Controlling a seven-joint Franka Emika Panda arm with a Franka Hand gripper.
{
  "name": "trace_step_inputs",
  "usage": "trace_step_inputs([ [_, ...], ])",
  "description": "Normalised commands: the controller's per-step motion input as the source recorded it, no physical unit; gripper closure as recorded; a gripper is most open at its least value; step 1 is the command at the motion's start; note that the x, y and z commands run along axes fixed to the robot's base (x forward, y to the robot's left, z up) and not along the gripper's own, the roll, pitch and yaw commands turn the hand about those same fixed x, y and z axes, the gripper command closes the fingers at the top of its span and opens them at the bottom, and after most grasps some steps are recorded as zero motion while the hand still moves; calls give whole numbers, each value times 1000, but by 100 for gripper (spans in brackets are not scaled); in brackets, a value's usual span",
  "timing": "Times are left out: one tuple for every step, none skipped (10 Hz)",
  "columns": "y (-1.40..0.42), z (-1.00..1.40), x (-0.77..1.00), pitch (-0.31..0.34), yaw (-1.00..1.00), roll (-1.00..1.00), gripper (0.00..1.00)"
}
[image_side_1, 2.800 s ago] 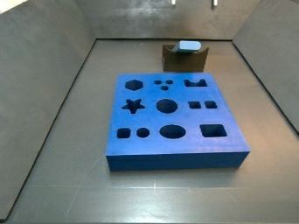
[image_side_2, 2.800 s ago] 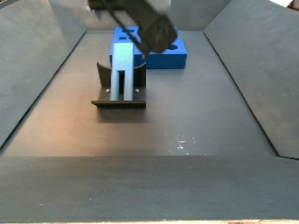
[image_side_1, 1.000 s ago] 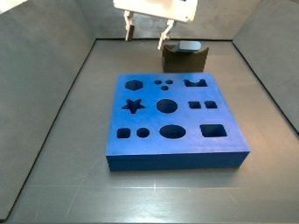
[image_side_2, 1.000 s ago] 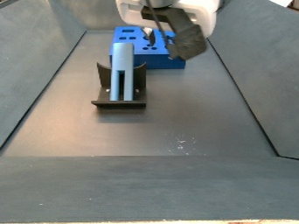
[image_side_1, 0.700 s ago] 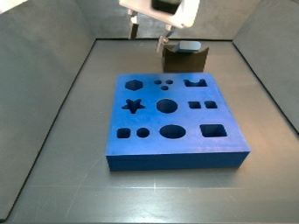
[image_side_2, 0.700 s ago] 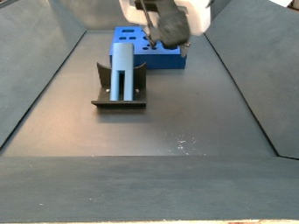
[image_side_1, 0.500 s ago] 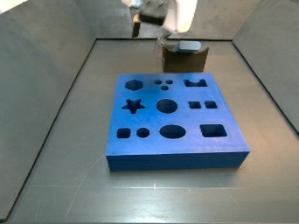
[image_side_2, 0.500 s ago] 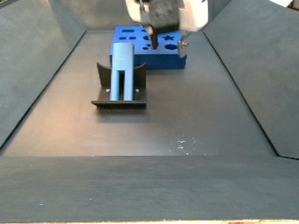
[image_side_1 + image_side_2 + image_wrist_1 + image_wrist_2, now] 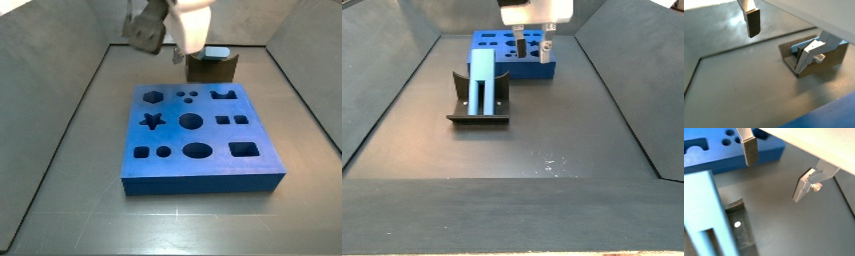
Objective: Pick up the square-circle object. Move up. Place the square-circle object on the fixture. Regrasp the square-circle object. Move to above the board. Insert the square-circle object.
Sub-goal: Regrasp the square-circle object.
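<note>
We see one square-circle object (image 9: 481, 83), a pale blue-grey block, lying tilted in the single fixture (image 9: 478, 112), which sits on the dark floor well apart from the board (image 9: 513, 58). In a side view the object's pale blue top face (image 9: 215, 51) shows above the dark brown fixture (image 9: 211, 68), just behind the one blue board (image 9: 201, 138).

On the board we count thirteen dark holes, among them a star, a hexagon, circles and squares. We cannot read any writing or brand anywhere.

The gripper (image 9: 531, 42) hangs in the air near the board and the fixture. Its two fingers (image 9: 749, 150) are spread wide apart with nothing between them, as both wrist views show.

The floor (image 9: 543, 140) is a dull grey-brown sheet, enclosed by plain grey walls (image 9: 54, 70).
</note>
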Motion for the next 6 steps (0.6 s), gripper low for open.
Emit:
trace_step_inputs([
  [-9, -15, -43, -143, -1000, 969, 0],
  [-14, 1, -38, 29, -1000, 964, 0],
  [-17, 2, -33, 127, -1000, 966, 0],
  [-21, -10, -21, 308, -741, 752, 0],
  [-16, -32, -6, 411, -525, 563, 0],
  [-8, -39, 30, 507, -276, 351, 0],
])
